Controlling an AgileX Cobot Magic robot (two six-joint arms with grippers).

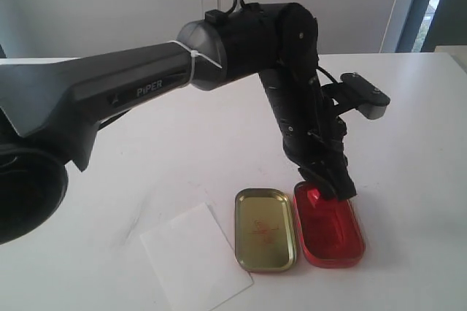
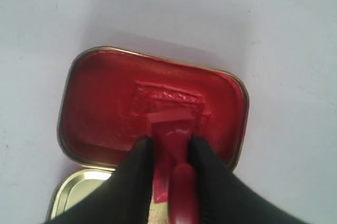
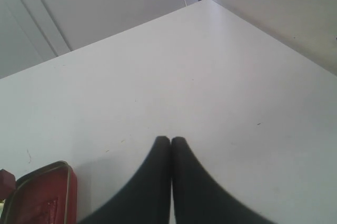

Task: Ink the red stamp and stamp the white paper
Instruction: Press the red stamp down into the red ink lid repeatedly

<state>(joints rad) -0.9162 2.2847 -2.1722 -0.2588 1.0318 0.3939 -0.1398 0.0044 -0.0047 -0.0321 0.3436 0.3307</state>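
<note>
My left gripper is shut on the red stamp, its black fingers clamping the narrow handle. The stamp's square base rests on the pad inside the open red ink pad tin, near the tin's far end. The white paper lies flat on the table to the left of the tin and lid, untouched. My right gripper is shut with nothing in it, hovering over bare table beside the tin; it is out of the exterior view.
The gold-coloured lid lies open side up between the paper and the tin, touching the tin's long side. The left arm's long dark link stretches across the left half. A table edge runs behind the right gripper.
</note>
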